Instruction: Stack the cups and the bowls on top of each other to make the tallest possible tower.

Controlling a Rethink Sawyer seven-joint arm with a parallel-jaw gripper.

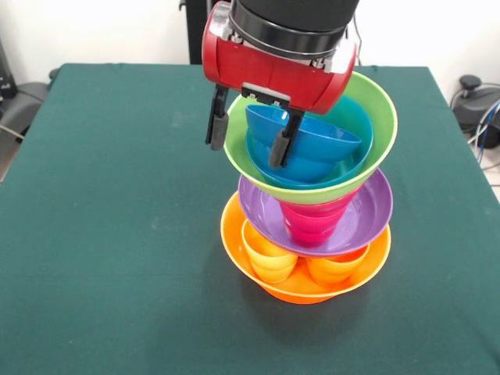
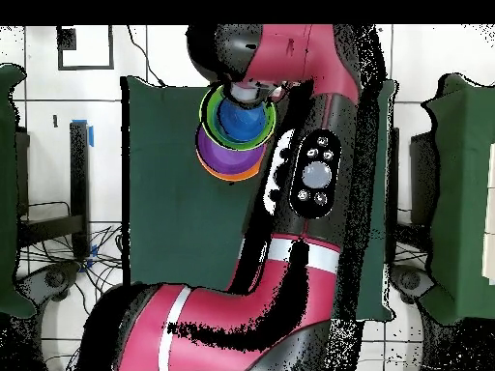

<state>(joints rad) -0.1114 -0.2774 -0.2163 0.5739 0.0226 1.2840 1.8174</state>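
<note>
One camera stood across the desk [image 1: 94,234] from me, raised and angled down, close enough that the green cloth filled most of its picture and my arm entered from the top edge. The other hung well above and looked straight down, farther off, taking in the whole desk [image 2: 164,193], the floor around it and the length of my arm [image 2: 290,271], with my base at the bottom. It was turned half round against the first. Both views shared the desk, the tower [image 1: 308,195] [image 2: 235,135] and my gripper [image 1: 248,129] end.
</note>
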